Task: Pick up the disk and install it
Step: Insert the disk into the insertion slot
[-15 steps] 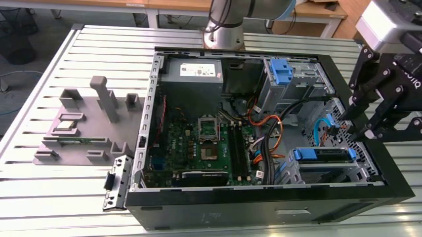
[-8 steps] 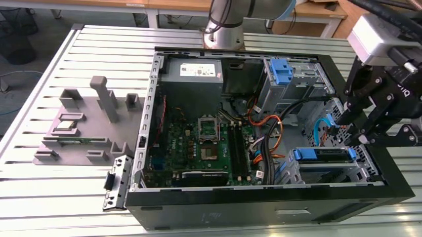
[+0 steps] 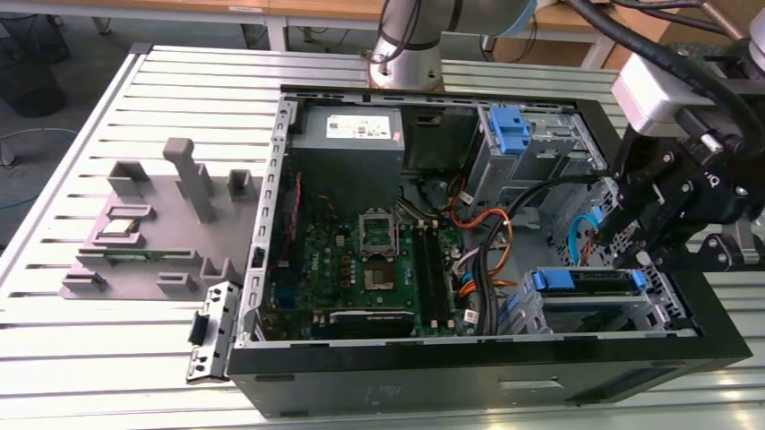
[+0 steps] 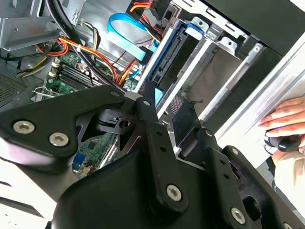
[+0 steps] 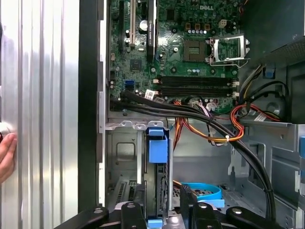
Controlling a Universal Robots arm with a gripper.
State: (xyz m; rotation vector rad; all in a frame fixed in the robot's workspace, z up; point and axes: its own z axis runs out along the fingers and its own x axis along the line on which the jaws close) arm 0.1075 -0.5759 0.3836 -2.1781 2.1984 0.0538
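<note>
**Disk on edge in its bay, fingers astride it**

We see the disk (image 5: 157,150) standing on edge in the drive cage (image 5: 123,152) at the front corner of the computer case (image 3: 478,381), with its blue rails in the slot. The gripper (image 5: 161,209) hovers just over it, fingers spread to either side and not pinching. To seat it well, we would press straight along the rails and keep clear of the nearby cables (image 5: 224,138).

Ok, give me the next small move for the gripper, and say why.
Likely a short, gentle push on the disk along the drive cage: the disk already stands in the cage with the gripper at its end, and full seating cannot be confirmed.
</note>
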